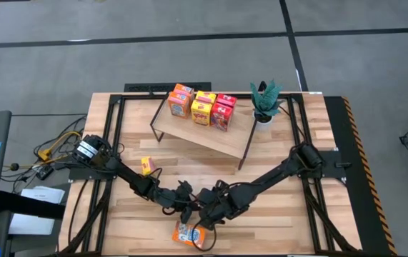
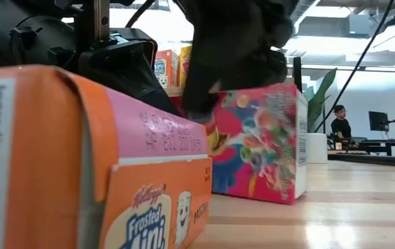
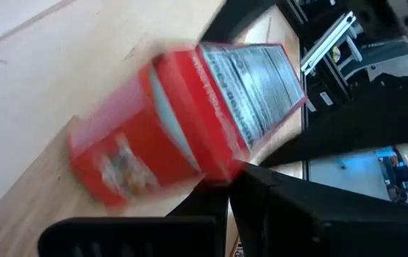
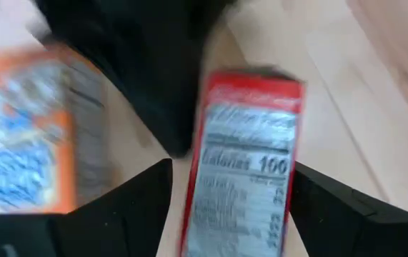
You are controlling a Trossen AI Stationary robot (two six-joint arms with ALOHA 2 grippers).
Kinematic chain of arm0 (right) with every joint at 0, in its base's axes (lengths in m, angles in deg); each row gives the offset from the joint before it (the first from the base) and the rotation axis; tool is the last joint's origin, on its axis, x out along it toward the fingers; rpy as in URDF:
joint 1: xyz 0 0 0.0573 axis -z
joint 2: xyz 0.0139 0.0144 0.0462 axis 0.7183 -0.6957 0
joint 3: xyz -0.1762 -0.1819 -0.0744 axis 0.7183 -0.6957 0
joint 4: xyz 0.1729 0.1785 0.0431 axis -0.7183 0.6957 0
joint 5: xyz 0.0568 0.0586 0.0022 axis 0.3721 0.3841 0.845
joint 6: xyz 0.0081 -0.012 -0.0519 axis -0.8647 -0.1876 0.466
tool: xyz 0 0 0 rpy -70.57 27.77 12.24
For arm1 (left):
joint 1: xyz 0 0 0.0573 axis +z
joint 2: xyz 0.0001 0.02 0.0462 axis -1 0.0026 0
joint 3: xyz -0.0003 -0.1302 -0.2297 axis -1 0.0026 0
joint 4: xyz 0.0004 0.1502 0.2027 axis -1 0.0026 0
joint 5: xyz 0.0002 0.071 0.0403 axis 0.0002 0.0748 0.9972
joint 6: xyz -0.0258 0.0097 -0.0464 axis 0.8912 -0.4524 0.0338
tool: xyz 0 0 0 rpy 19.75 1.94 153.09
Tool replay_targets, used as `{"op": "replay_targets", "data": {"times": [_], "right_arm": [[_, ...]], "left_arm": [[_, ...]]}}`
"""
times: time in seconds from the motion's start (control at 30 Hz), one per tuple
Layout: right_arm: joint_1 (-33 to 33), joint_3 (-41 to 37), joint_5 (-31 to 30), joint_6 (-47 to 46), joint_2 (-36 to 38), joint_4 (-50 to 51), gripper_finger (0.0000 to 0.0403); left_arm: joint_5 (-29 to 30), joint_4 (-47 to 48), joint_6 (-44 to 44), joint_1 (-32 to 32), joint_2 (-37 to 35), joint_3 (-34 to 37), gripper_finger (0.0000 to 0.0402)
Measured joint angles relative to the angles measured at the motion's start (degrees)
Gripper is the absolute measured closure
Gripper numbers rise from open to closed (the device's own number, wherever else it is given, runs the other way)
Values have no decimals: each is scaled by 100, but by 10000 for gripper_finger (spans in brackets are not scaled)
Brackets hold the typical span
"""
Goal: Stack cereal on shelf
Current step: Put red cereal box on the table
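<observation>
Cereal is held between the fingers of the right gripper [image 4: 225,200]: a red box [image 4: 243,164]. Left gripper [image 1: 184,207], fingers together, is hovering just beside that red box. An orange box [image 1: 189,234] is lying nearby. Well beyond, the shelf [image 1: 211,135] is carrying several boxes.

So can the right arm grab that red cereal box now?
It already has. In its wrist view the right gripper is holding the red cereal box between its fingers. The shut left gripper crowds in close beside it, though.
</observation>
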Motion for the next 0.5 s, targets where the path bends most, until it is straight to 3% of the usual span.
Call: {"op": "replay_targets", "data": {"times": [0.23, 0.5], "right_arm": [[27, -20, -68, -30, -13, 128, 156], [-220, -19, -898, -141, 59, 169, 235]], "left_arm": [[0, 9, 2, 0, 0, 0, 401], [10, -53, 0, 0, 0, 0, 401]]}}
